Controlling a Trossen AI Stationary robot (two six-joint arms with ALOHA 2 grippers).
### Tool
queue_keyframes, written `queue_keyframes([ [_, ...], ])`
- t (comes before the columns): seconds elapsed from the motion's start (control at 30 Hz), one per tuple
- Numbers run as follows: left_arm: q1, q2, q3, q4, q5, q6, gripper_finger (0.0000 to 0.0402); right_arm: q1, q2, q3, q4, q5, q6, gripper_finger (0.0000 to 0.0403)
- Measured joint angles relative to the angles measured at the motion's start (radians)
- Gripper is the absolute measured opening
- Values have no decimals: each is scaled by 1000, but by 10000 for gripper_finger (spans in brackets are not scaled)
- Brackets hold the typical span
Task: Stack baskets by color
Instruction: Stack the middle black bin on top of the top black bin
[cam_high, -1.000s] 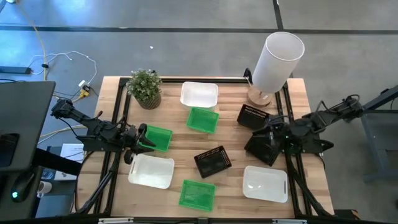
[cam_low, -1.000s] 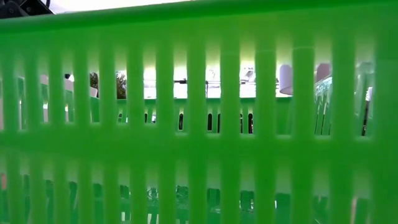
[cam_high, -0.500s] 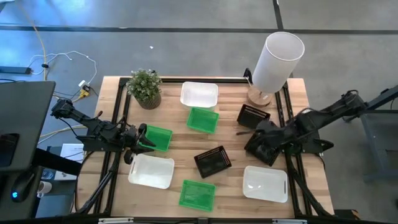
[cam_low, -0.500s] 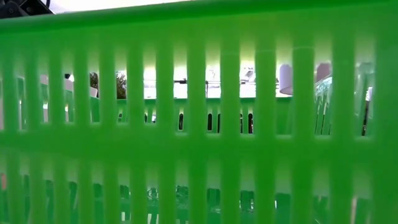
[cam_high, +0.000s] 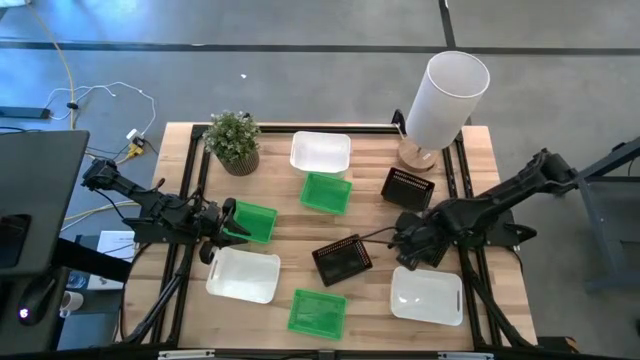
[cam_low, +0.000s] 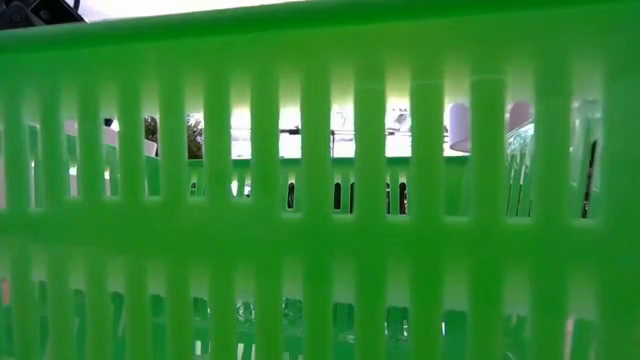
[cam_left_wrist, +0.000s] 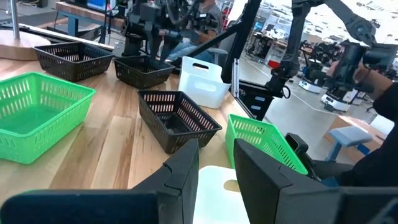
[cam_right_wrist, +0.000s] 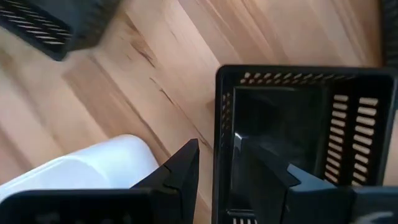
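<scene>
Several baskets lie on the wooden table: white ones (cam_high: 320, 152), (cam_high: 243, 275), (cam_high: 427, 295), green ones (cam_high: 326, 192), (cam_high: 252, 222), (cam_high: 317, 312) and black ones (cam_high: 407, 185), (cam_high: 342, 260). Another black basket (cam_right_wrist: 298, 124) rests flat at the right, under my right gripper (cam_right_wrist: 214, 165). That gripper points down and is partly open, with the basket's side wall (cam_right_wrist: 222, 124) between its fingers. My left gripper (cam_left_wrist: 216, 162) waits partly open above the table's left side beside the green basket (cam_left_wrist: 37, 112), with nothing between its fingers. My right gripper comes from above with one finger (cam_right_wrist: 261, 177) inside the black basket and the other (cam_right_wrist: 180, 174) outside its side wall. I cannot tell whether either finger touches the wall. The basket sits flat on the table.
A potted plant (cam_high: 233, 140) stands at the far left, and a tall white cylinder (cam_high: 445, 95) on a wooden base at the far right. The near green basket's mesh wall (cam_low: 320, 180) fills the low view. Bare wood lies between the middle black basket and the right gripper.
My right gripper has come down, tipping from nearly level to pointing down over the black basket at the right. The baskets and my left arm have kept still.
</scene>
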Motion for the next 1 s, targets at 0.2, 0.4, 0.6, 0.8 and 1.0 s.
queue_keyframes([
  [0.2,0,0,0,0,-3,6,90,0,69,0,0,0,9,108],
  [0.4,0,0,0,0,-3,5,90,0,108,0,13,-1,9,108],
  [0.6,0,0,0,0,-3,5,90,0,115,0,18,-1,12,108],
  [0.8,0,0,0,0,-3,5,90,0,132,0,25,1,35,108],
  [1.0,0,0,0,-1,-3,5,90,0,203,0,44,-1,35,108],
])
